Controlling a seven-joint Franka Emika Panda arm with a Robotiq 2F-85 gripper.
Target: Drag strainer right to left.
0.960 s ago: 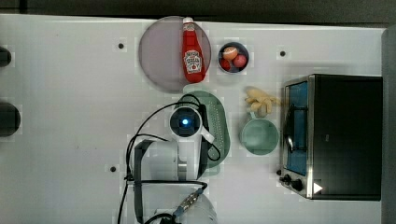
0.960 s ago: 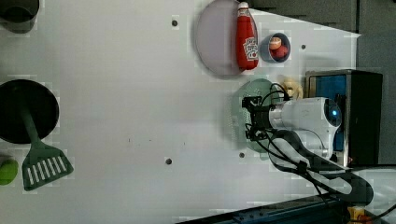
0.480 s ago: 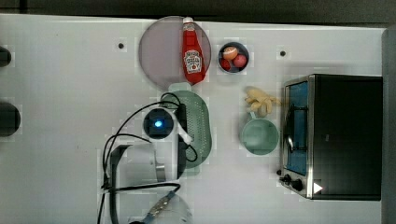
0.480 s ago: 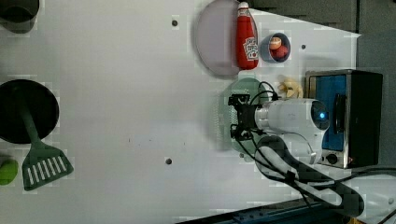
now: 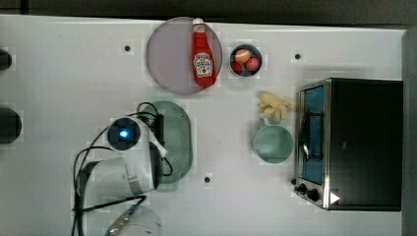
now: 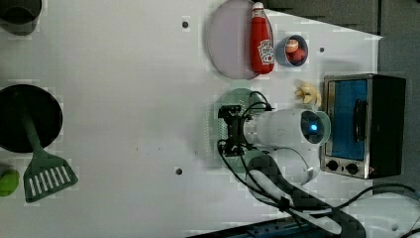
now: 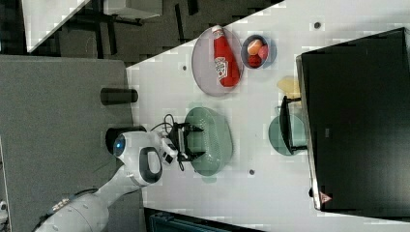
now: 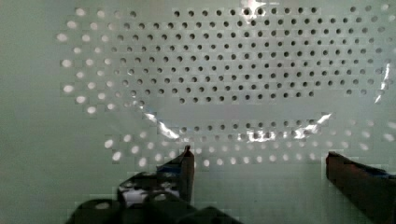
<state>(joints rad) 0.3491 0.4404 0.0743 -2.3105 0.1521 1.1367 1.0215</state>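
A: Where does the strainer point(image 5: 178, 140) sit?

B: On the white table point(image 5: 59, 78), near the middle in the top view. It lies below the grey plate point(image 5: 169, 54) that carries the ketchup bottle point(image 5: 203, 56), and well to the top view's left of the green cup point(image 5: 273, 143) and the toaster oven point(image 5: 361, 142).

A: And the arm?

B: The white arm point(image 7: 138, 162) reaches over the strainer from the top view's lower left. The gripper point(image 7: 189, 141) hangs inside the strainer's bowl, as the right view shows.

A: How does the claw stand?

B: Wide apart. In the wrist view the two dark fingers point(image 8: 184, 170) are spread far from each other, low in the perforated green basin, with bare plastic between them. They clamp nothing. Whether a finger presses on the strainer's wall cannot be told.

A: What else is on the table?

B: A small blue bowl point(image 5: 246, 61) of fruit just beside the bottle, and a yellowish item point(image 5: 275, 107) between the bowl and the cup. In the left view a black pan point(image 6: 27, 119) holds a green spatula point(image 6: 44, 171) at the left view's far left.
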